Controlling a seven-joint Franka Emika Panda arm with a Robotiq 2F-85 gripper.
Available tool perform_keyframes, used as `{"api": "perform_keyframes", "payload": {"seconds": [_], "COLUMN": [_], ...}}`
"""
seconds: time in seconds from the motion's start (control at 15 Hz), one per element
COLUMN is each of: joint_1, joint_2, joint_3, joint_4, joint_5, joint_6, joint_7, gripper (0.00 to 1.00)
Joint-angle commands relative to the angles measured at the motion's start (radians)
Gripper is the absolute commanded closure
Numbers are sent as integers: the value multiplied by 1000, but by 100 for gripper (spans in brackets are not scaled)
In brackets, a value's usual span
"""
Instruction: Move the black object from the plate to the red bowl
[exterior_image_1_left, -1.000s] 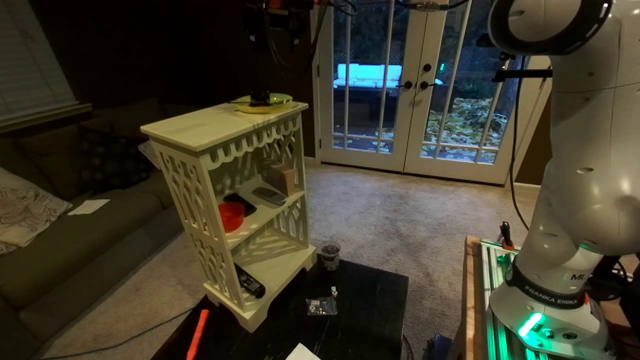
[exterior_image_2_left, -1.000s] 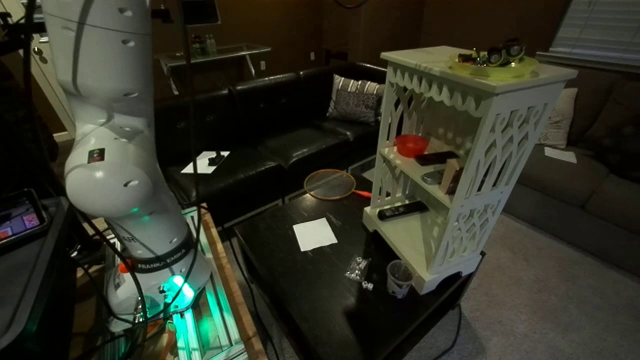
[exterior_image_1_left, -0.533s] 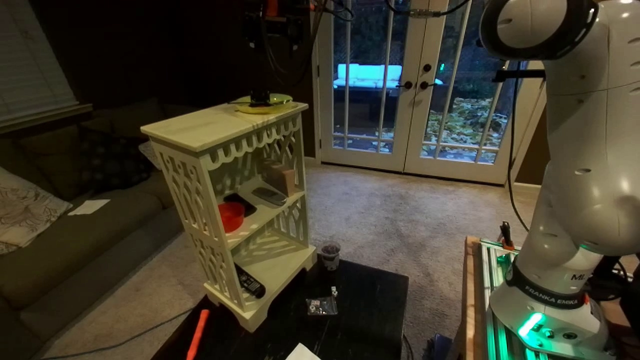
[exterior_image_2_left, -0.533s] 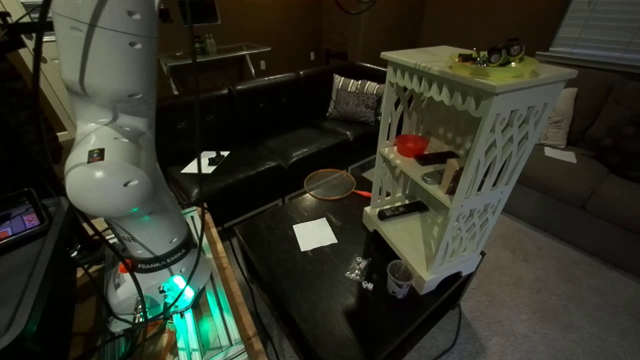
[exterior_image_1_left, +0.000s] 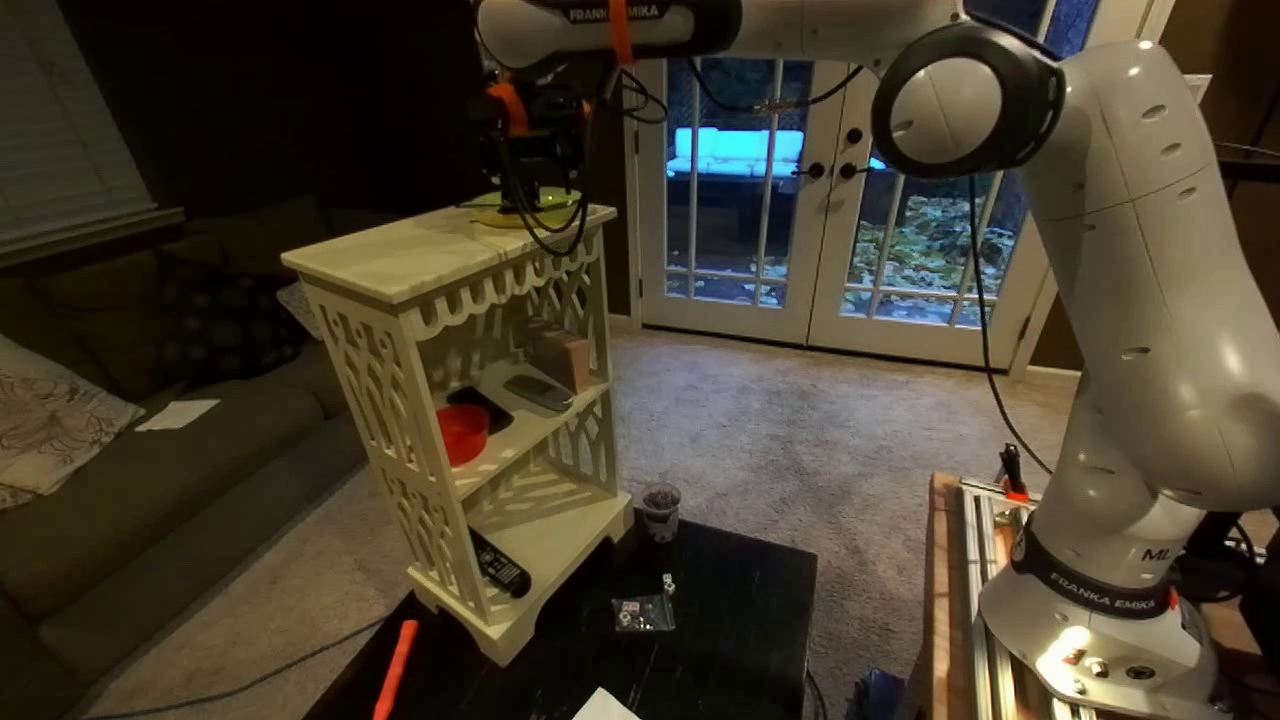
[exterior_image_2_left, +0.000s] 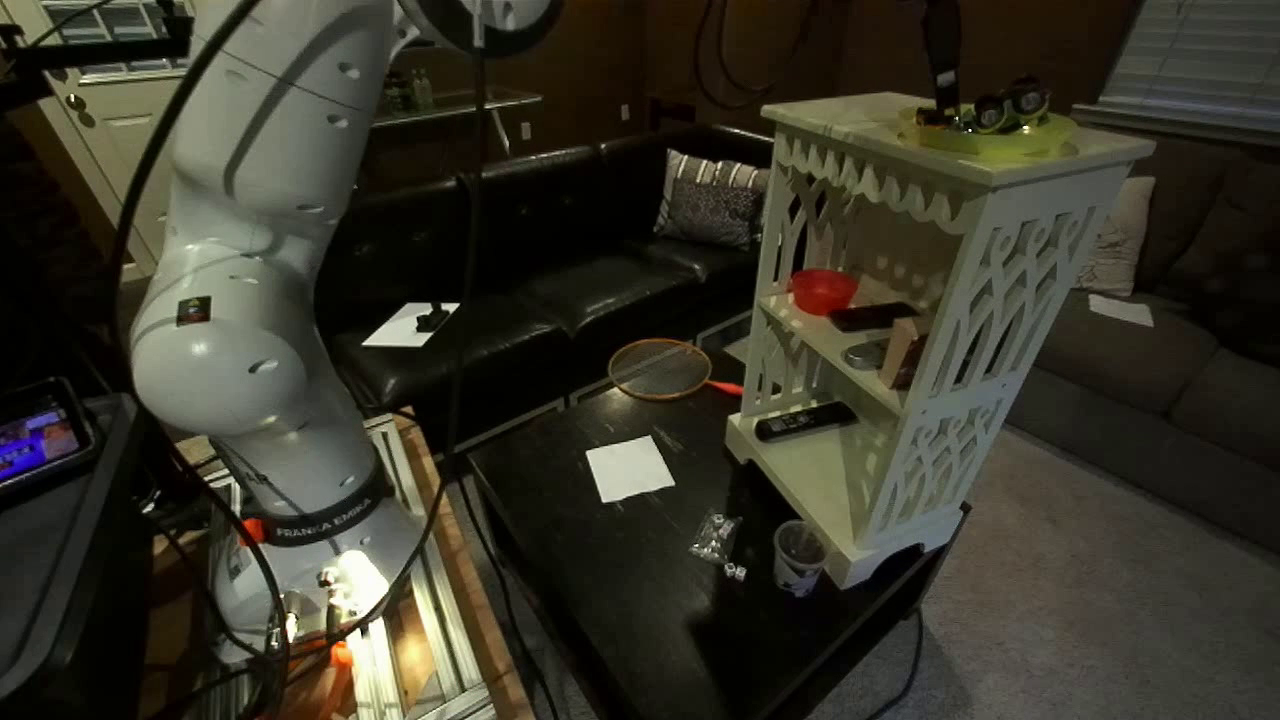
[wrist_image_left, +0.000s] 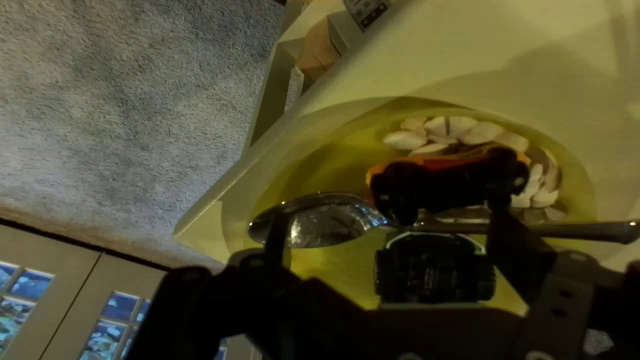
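- Gripper spread wide, its two fingers well apart over the plate; whether either touches anything cannot be told.
- On the plate: one black toy car, between the fingers in the wrist view, and one orange-and-black toy car.
- One spoon across the same plate, near both.
- One red bowl on the middle shelf of one white shelf unit; the plate stands on the unit's top.
- On the bench: one cup, one paper sheet.

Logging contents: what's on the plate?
The plate bears pale petal shapes, a spoon, a black toy car and an orange-trimmed toy car; anything under spoon or cars is hidden.
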Motion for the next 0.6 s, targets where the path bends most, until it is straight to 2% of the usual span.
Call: {"api": "perform_keyframes", "payload": {"seconds": [0.0,0.53], "joint_1": [5,12], "joint_2": [73,136], "joint_3": [-9,-25], "joint_4": [132,208], "joint_5": [-11,-72], "joint_6": [-26,28], "joint_7": [-8,-92], "gripper": [0,0]}}
